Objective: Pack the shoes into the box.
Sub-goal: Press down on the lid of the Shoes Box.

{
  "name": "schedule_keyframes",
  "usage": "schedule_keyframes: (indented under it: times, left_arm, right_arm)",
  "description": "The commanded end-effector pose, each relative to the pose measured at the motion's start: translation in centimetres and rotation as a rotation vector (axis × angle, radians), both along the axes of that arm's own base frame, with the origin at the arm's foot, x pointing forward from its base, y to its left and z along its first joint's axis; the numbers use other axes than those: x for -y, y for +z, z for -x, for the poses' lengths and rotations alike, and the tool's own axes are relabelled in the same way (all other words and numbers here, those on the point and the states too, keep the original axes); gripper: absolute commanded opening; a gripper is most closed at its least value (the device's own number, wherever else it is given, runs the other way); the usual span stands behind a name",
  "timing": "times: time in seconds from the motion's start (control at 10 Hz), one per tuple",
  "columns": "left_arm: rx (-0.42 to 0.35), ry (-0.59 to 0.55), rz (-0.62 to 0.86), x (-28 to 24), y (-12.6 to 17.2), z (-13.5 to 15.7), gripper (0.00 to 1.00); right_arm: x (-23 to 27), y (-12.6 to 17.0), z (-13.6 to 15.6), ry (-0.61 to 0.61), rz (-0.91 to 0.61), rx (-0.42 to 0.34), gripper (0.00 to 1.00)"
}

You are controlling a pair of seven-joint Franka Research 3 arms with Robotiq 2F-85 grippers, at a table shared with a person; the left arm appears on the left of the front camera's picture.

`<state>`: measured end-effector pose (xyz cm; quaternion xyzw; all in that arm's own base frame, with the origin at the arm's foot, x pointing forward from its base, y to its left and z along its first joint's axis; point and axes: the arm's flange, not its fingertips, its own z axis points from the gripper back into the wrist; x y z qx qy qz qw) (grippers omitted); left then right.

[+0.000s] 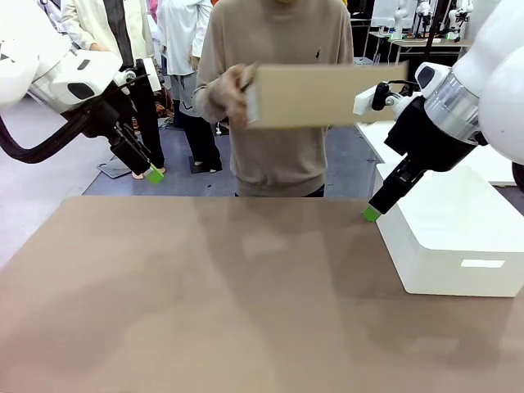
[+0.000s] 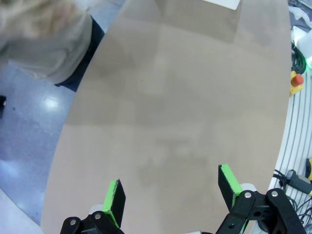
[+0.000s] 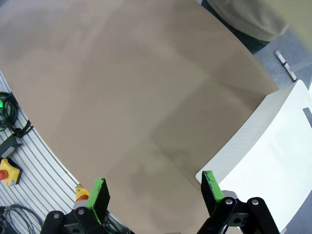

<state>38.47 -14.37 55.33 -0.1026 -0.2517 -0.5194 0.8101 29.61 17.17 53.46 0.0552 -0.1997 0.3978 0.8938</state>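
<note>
Tabletop point(image 1: 205, 295), matte tan-brown and smooth, stretching across the front view under soft shadows. Beyond its far edge, a person in a beige sweatshirt, one hand point(image 1: 233, 90) gripping the left end of the box point(image 1: 315, 97), a flat-sided tan cardboard shape held level at chest height, well above the tabletop, slightly blurred. At the right edge, a white box point(image 1: 458, 246), rectangular with rounded corners and a smooth hard-looking finish, resting on the tabletop. Left claw point(image 1: 151, 173) hanging at upper left off the far edge, green pad tips showing. Right claw point(image 1: 372, 214) reaching down at right, green tip just beside the white box's far left corner.

Left wrist view: left claw point(image 2: 173, 192) spread wide, holding nothing, black fingers faced with bright green pads point(image 2: 113, 200), above bare tan board; blurred beige sleeve at upper left, glossy blue-grey floor along the edge.

Right wrist view: right claw point(image 3: 153, 195) likewise spread wide and empty, green pads point(image 3: 99, 192) either side of bare tabletop; white box point(image 3: 273, 146) at right, its curved corner finely textured; ribbed grey rail at left.
</note>
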Motion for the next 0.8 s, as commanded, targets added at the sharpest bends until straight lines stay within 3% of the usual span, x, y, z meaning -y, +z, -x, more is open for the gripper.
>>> schedule_keyframes:
  times: [0.0, 0.7]
  left_arm:
    - [-0.008, 0.005, -0.007, -0.19, 0.20, 0.07, 1.00]
    - [-0.008, 0.005, -0.007, -0.19, 0.20, 0.07, 1.00]
  right_arm:
    - [-0.03, 0.04, 0.05, -0.006, -0.001, 0.000, 1.00]
    - [-0.03, 0.04, 0.05, -0.006, -0.001, 0.000, 1.00]
